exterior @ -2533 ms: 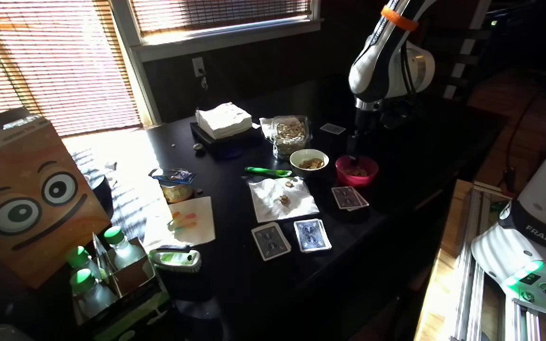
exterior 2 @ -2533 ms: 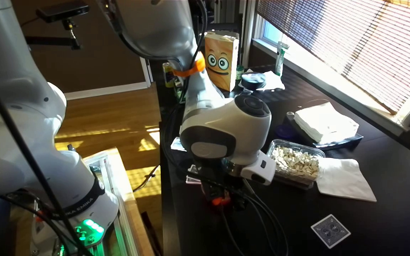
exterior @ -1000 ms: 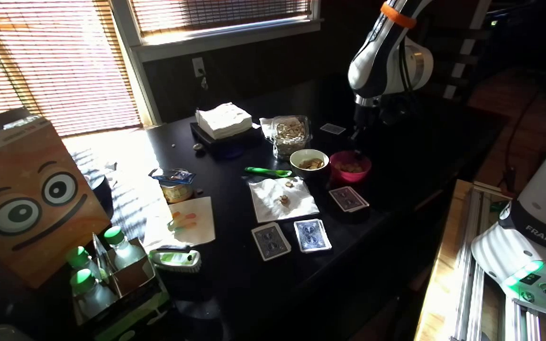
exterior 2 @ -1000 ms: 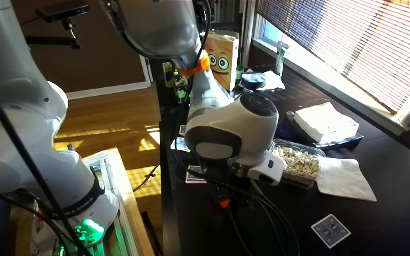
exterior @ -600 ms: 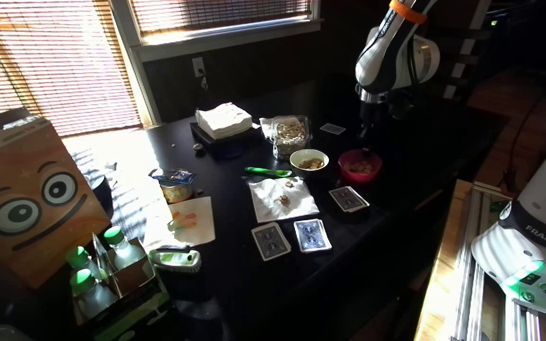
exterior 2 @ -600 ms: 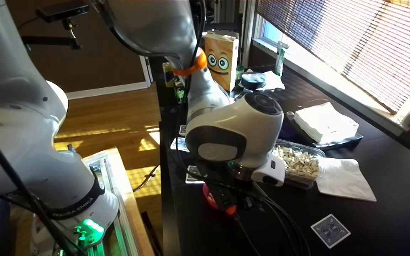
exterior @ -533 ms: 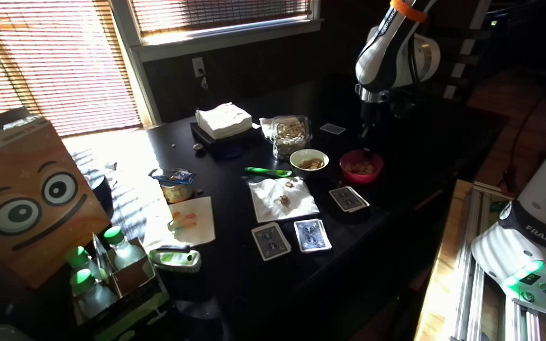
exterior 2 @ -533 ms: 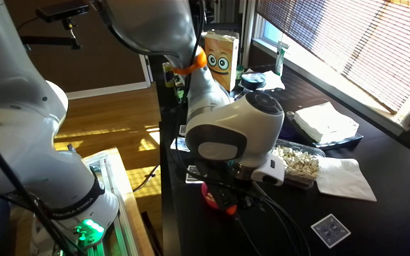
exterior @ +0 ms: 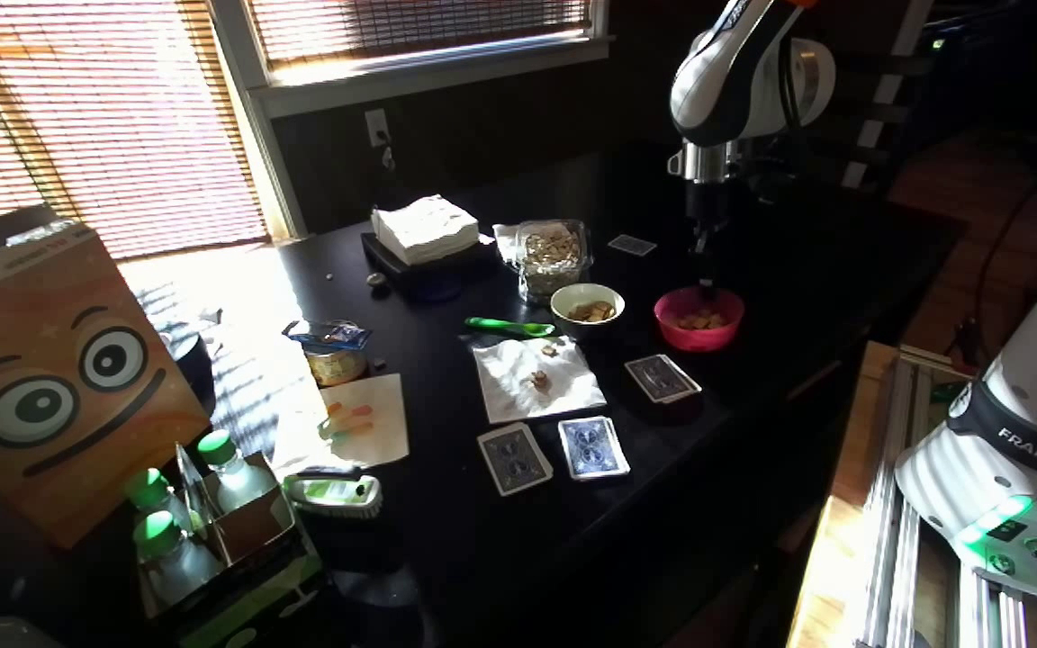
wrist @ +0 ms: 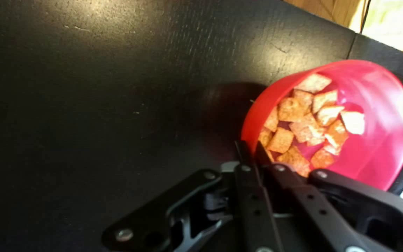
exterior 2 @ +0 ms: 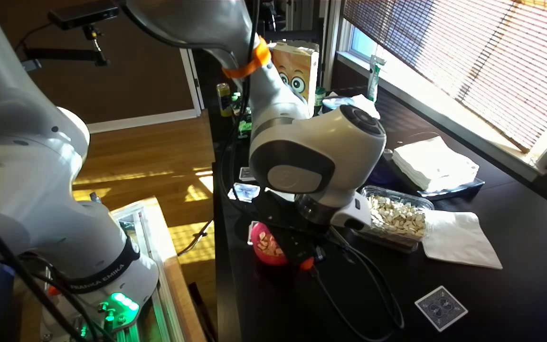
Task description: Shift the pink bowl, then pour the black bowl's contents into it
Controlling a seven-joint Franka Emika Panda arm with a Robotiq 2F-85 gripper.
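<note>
My gripper (wrist: 252, 146) is shut on the far rim of the pink bowl (wrist: 373, 143), one finger outside the wall and one inside. Square tan pieces lie in this bowl. In an exterior view the pink bowl (exterior: 698, 339) hangs from the gripper (exterior: 707, 286), apparently just above the table, right of a bowl with a cream-white inside (exterior: 583, 295) that holds similar pieces. The arm covers part of the pink bowl (exterior 2: 273, 260) from another side. A dark round vessel (exterior 2: 337, 102) stands far off, partly hidden; I cannot tell whether this is the black bowl.
A clear tub of pale pieces (exterior: 553, 256) stands behind the cream-white bowl. Playing cards (exterior: 662, 378) lie close in front of the pink bowl. A green spoon (exterior: 509, 326) and a napkin (exterior: 536, 382) lie left of them. The table's edge runs near on the robot's side.
Held at its rim, the pink bowl has gone a little right in an exterior view, away from the cream-white bowl. The arm and bowl appear higher than half a second ago.
</note>
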